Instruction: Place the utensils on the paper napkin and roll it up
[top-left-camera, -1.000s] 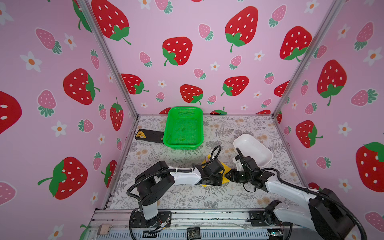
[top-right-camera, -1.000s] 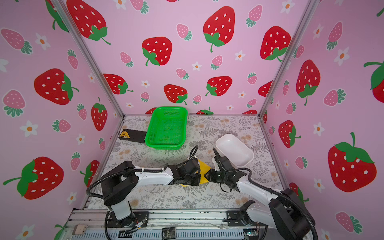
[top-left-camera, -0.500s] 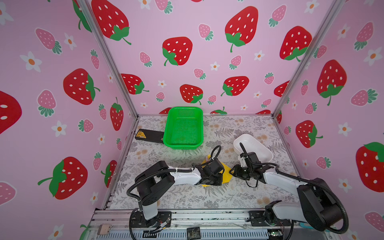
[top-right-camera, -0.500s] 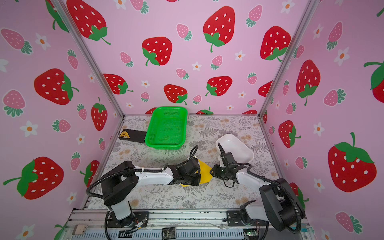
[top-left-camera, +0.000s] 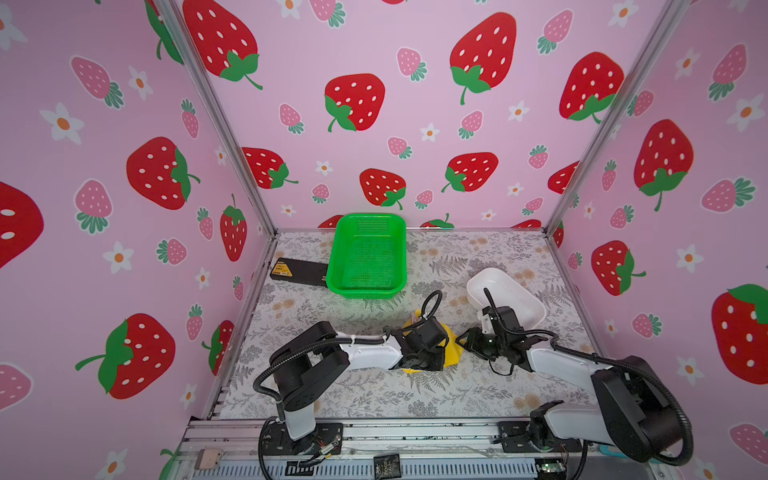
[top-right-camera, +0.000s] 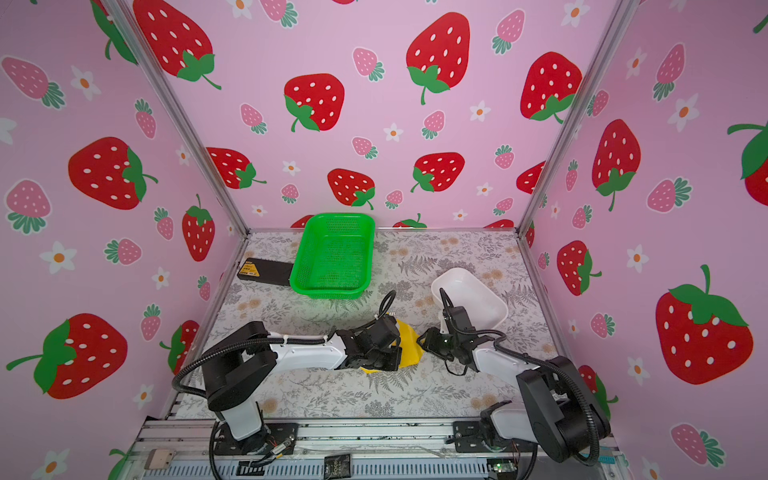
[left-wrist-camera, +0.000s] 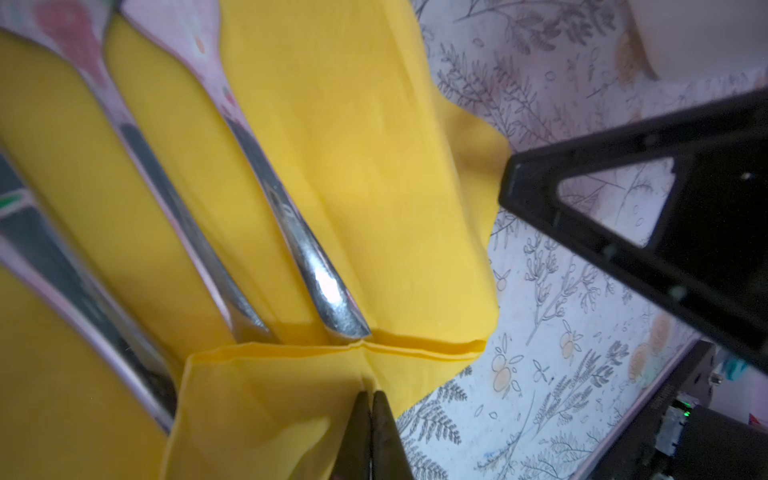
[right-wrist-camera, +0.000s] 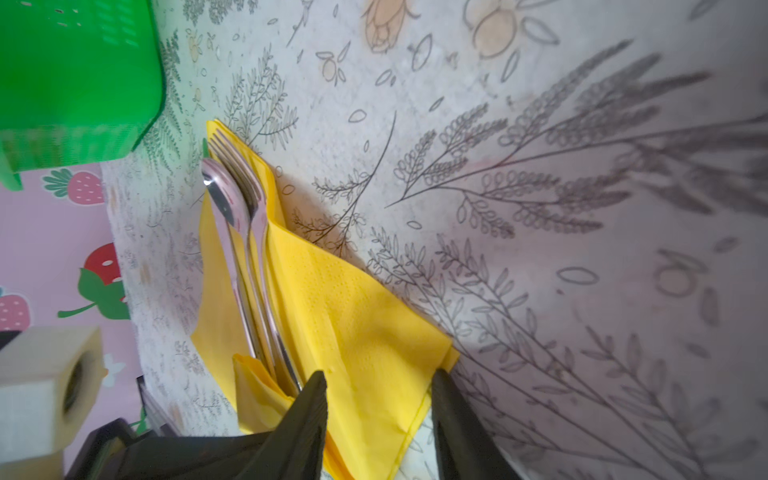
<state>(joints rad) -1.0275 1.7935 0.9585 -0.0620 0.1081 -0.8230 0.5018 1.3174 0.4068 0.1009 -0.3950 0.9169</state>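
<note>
Fern-print tabletop (top-left-camera: 457, 257), strawberry walls (top-left-camera: 415, 124); L tool (left-wrist-camera: 369, 399) together, prob. pinching napkin (left-wrist-camera: 374, 166); R tool (right-wrist-camera: 378, 386) apart.

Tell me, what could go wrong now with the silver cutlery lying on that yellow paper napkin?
1. The thin yellow paper napkin looks pinched in the left jaws; a hard pull might tear it.
2. The shiny silver metal fork and spoon lie loose, heads near the napkin's corner, so rolling might slide them out.
</note>
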